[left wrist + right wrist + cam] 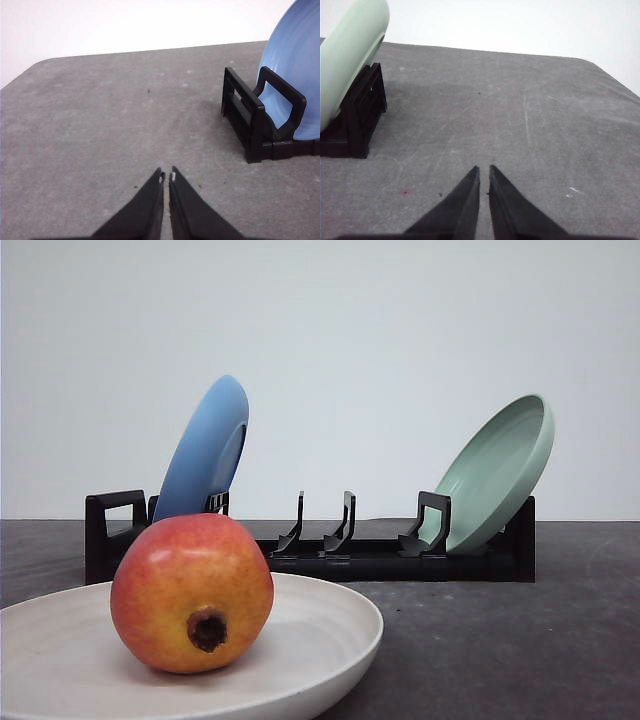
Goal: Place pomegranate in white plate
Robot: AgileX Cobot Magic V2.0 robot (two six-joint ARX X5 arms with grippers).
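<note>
I see the pomegranate sitting in the white plate, calyx facing the camera, so I judge the placement done. My left gripper and right gripper both have fingers pressed together, empty, over bare table, clear of the fruit. Blue plate and green plate stand propped in the black rack behind.

The gray table ahead of my fingers is open. The black rack with its leaning plates blocks the back.
</note>
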